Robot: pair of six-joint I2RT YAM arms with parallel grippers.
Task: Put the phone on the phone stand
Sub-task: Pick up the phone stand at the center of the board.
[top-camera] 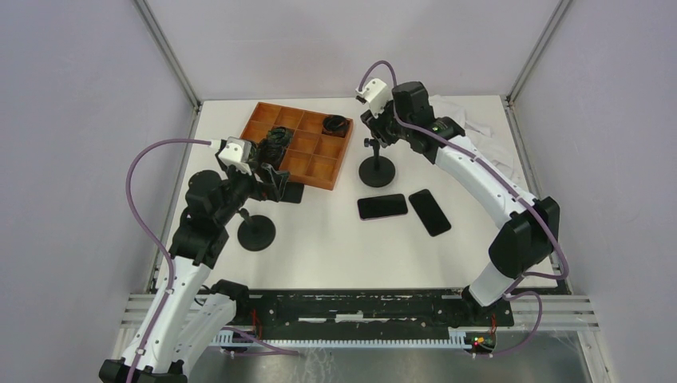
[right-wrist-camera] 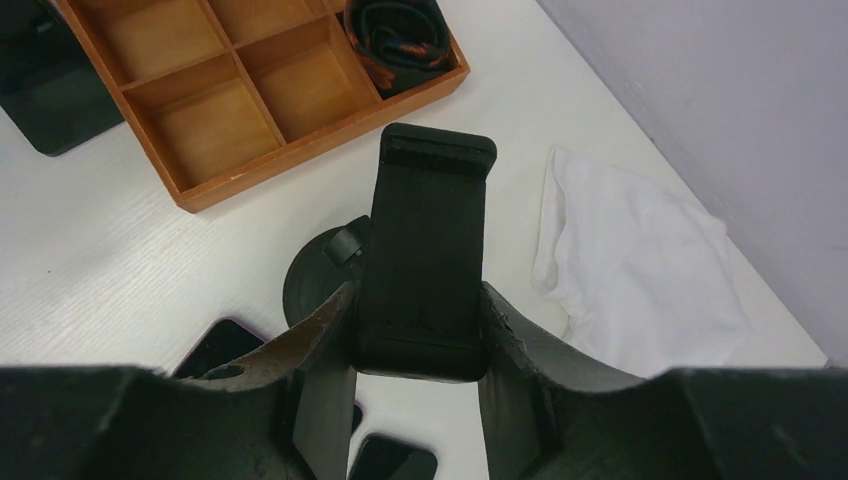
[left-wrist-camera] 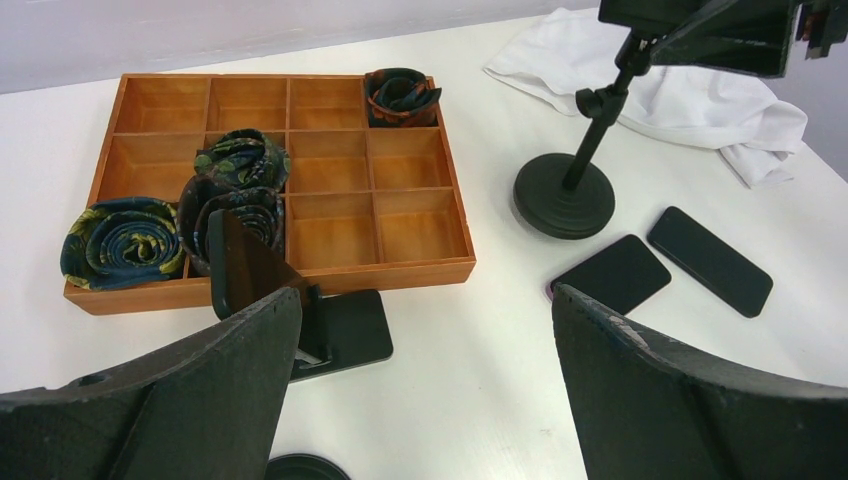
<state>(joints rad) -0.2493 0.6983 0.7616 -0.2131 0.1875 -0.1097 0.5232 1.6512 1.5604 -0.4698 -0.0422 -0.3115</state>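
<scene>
Two flat, glossy black phones [top-camera: 382, 207] lie near the desk's [top-camera: 335, 255] middle. Right jaws clamp the matte, round-based phone stand [right-wrist-camera: 428, 250] by its rectangular cradle; left jaws gape apart.

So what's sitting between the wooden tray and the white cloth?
The phone stand stands between them, its cradle gripped by the right hand; the left wrist view shows it best.

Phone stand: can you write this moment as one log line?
right claw: shut on phone stand top | left claw: open, empty | phones: flat on table, none on stand
</scene>
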